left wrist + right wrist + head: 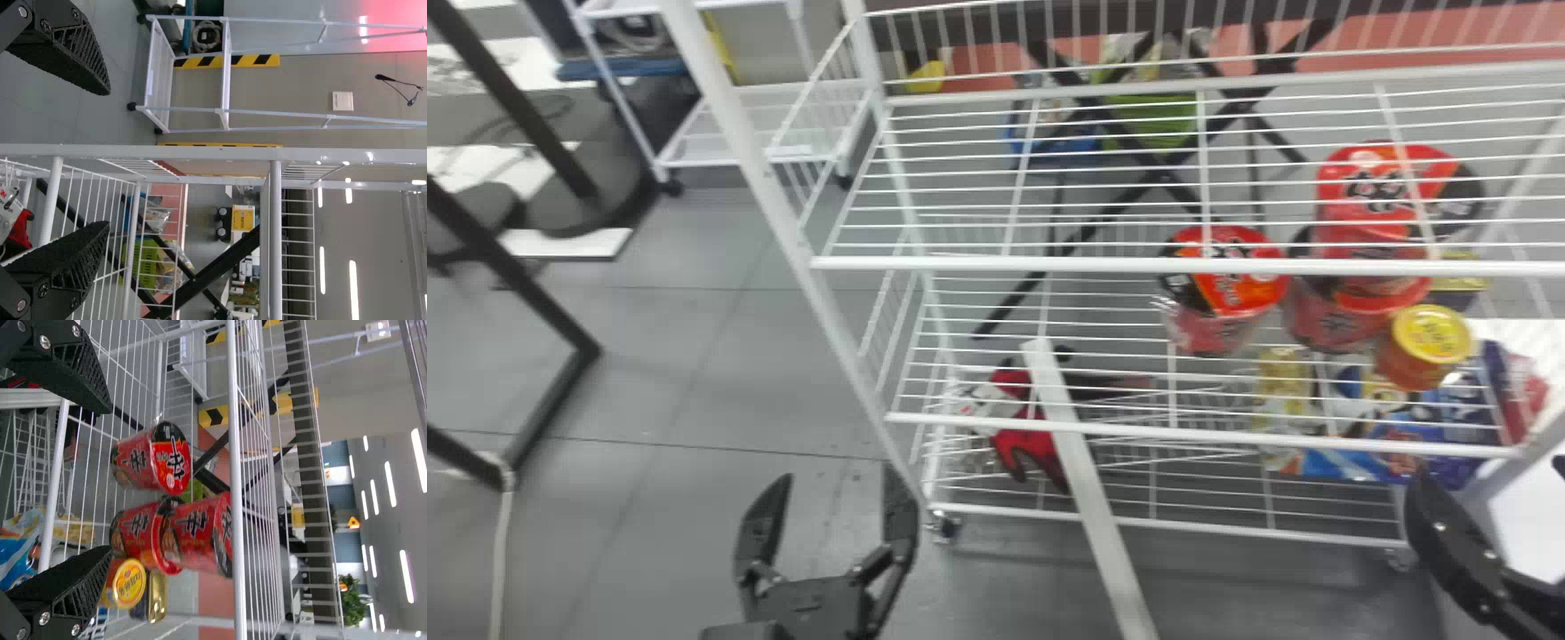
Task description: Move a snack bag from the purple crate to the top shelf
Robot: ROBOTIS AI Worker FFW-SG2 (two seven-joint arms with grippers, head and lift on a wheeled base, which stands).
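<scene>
Snack bags (pixel 1458 413), probably light, slippery and crushable, are best pinched gently by a sealed edge. Glossy blue and yellow, they lie on the lowest shelf (pixel 1165 524), head view, four o'clock; which is meant, I cannot tell. Left gripper (pixel 838 476), seven o'clock, and right gripper (pixel 110 480), four o'clock, have fingers spread, empty.

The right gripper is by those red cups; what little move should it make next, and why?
Probably ease the right gripper back from the white rack: its fingers are open and hold nothing yet, and they face the red cups, while the task wants a snack bag.
</scene>
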